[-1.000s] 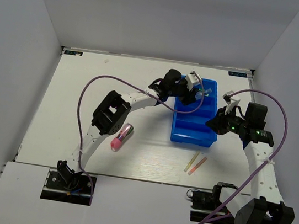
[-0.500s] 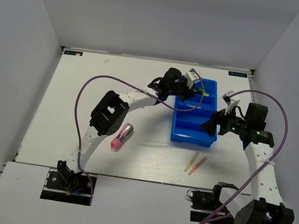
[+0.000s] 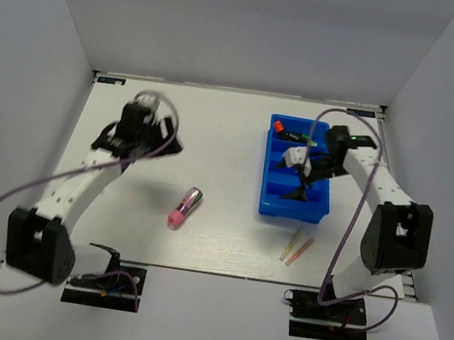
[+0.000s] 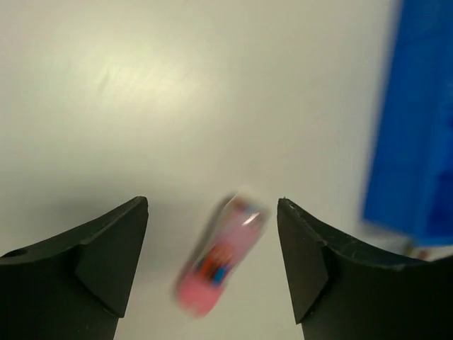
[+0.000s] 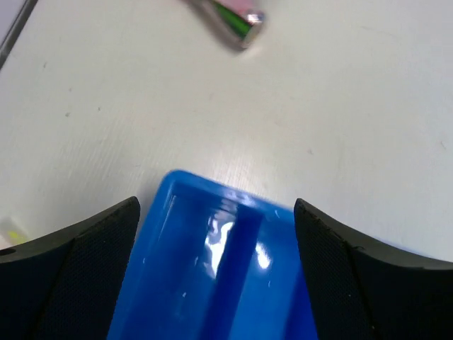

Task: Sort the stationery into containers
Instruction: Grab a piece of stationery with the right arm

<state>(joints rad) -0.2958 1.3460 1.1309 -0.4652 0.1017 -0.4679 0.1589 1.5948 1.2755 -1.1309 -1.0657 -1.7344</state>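
the left gripper (image 4: pixel 212 207) is spread wide with nothing between its fingers. the pink-and-silver marker (image 4: pixel 221 253) lies blurred on the table (image 4: pixel 141 85) just below the gap, and the blue tray (image 4: pixel 417 127) shows at the right edge. from above, this gripper (image 3: pixel 166 140) hangs over the table's left part, apart from the marker (image 3: pixel 184 207).

the right gripper (image 5: pixel 216 207) is wide open too and holds nothing. it hangs over an edge of the tray (image 5: pixel 177 212), and the marker's silver end (image 5: pixel 232 18) lies on the table beyond.

in the top view it (image 3: pixel 303 181) is over the tray (image 3: pixel 289 210). an orange-capped highlighter (image 3: pixel 279 127) and a green-capped highlighter (image 3: pixel 303 138) lie at the tray's far end. a yellow pen (image 3: pixel 291 246) and a pink pen (image 3: pixel 302 250) lie side by side on the table near the tray's near wall.
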